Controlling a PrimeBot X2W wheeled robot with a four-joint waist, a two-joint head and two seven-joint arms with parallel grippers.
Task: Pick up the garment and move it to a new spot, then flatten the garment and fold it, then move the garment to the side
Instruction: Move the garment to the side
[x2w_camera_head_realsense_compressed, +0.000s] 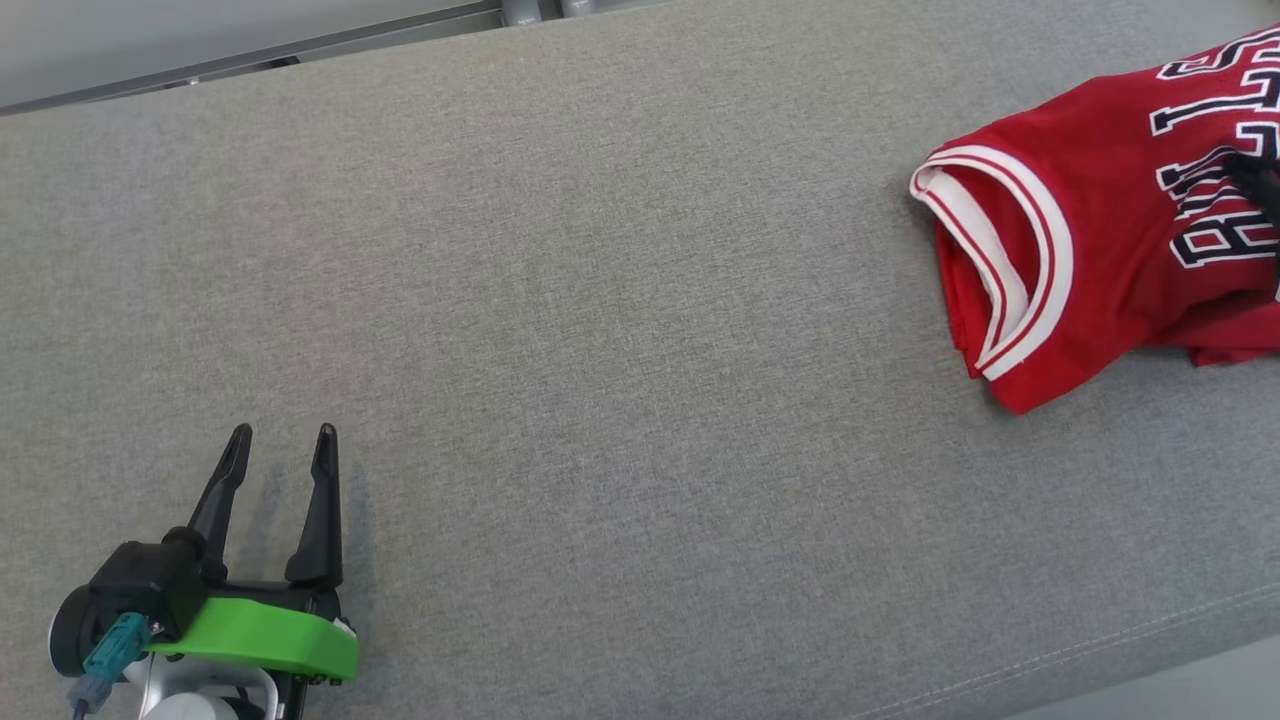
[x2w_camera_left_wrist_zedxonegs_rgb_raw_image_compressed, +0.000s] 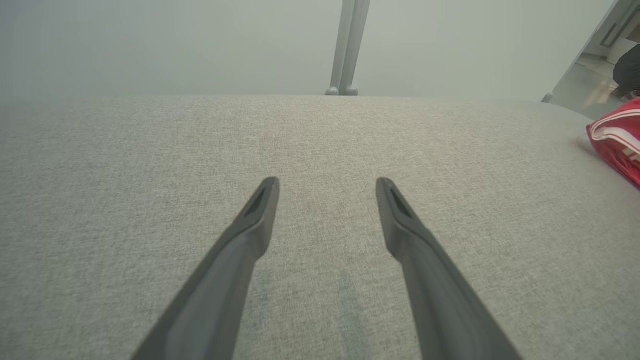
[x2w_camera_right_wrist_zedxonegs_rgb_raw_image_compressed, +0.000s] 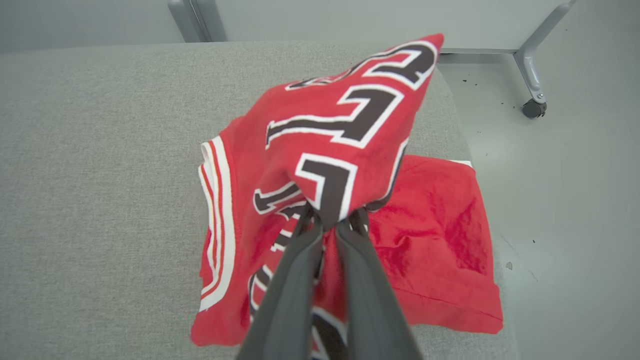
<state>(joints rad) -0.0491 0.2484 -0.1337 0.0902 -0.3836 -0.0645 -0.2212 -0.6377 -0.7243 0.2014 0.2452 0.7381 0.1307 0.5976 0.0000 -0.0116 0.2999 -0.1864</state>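
**A:** How do the right gripper's fingers stand?

**B:** The right gripper (x2w_camera_right_wrist_zedxonegs_rgb_raw_image_compressed: 330, 220) has its two dark fingers (x2w_camera_right_wrist_zedxonegs_rgb_raw_image_compressed: 292, 285) pinched nearly together on a bunched fold of the red basketball jersey (x2w_camera_right_wrist_zedxonegs_rgb_raw_image_compressed: 345, 120). That fold is raised into a peak.

**A:** And the other arm?

**B:** The left gripper (x2w_camera_head_realsense_compressed: 283, 440) sits at seven o'clock in the head view, low over the grey upholstered cushion (x2w_camera_head_realsense_compressed: 600, 300). Its fingers are spread wide, hold nothing and point toward twelve.

**A:** Where is the jersey?

**B:** At two o'clock in the head view, near the cushion's right end, well apart from the left gripper. It is crumpled, with a white-and-red trimmed opening facing nine o'clock and black, white-edged lettering on top.
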